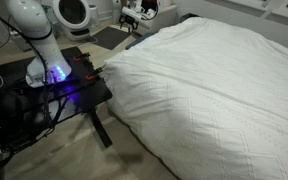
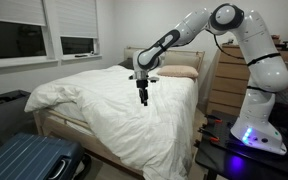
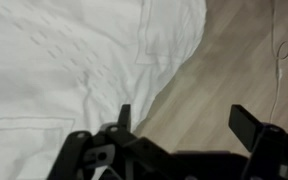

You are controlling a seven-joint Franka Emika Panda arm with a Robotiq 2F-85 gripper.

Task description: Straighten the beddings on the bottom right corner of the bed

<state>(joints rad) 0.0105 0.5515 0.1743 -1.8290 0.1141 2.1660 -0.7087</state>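
Note:
The white quilted beddings [image 1: 214, 80] cover the whole bed and hang over its corner toward the floor in both exterior views [image 2: 124, 110]. The bed's wooden frame [image 2: 56, 126] shows under the draped edge. My gripper [image 2: 142, 99] hangs point-down high above the edge of the beddings, on the bed's side nearest the robot. In the wrist view the gripper [image 3: 184, 120] is open, its two black fingers [image 3: 246, 122] wide apart with nothing between them. Below it lie the wrinkled edge of the beddings [image 3: 64, 60] on the left and bare floor on the right.
The black robot stand [image 1: 54, 95] is close against the bed's corner. A blue suitcase [image 2: 29, 160] lies on the floor by the bed's foot. A wooden dresser [image 2: 224, 80] stands beside the pillows [image 2: 176, 72]. A thin cable [image 3: 281, 50] lies on the wooden floor [image 3: 224, 60].

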